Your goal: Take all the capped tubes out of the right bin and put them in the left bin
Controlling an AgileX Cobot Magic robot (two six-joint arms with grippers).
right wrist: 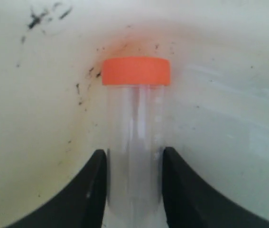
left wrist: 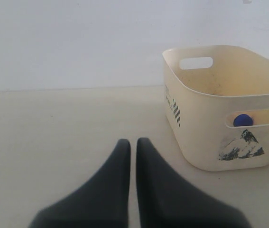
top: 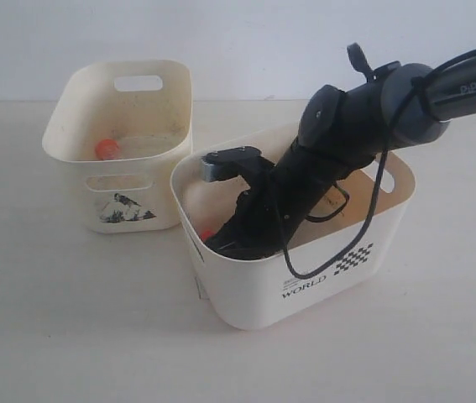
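Where your right arm point(top: 338, 159) dips into the right bin point(top: 254, 294), the right gripper point(right wrist: 134, 152) has its jaws pressed to both sides of a clear orange-capped tube point(right wrist: 135, 118) inside that bin. The left bin point(top: 70, 180) holds a second orange cap point(top: 106, 149) and a blue cap point(left wrist: 243, 120). Your left gripper point(left wrist: 133, 141) is all but closed and empty.

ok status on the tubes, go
Right hand down in right bin, shut on orange-capped tube. Left hand shut, empty. Left bin holds second orange tube, blue tube. No obstruction seen.
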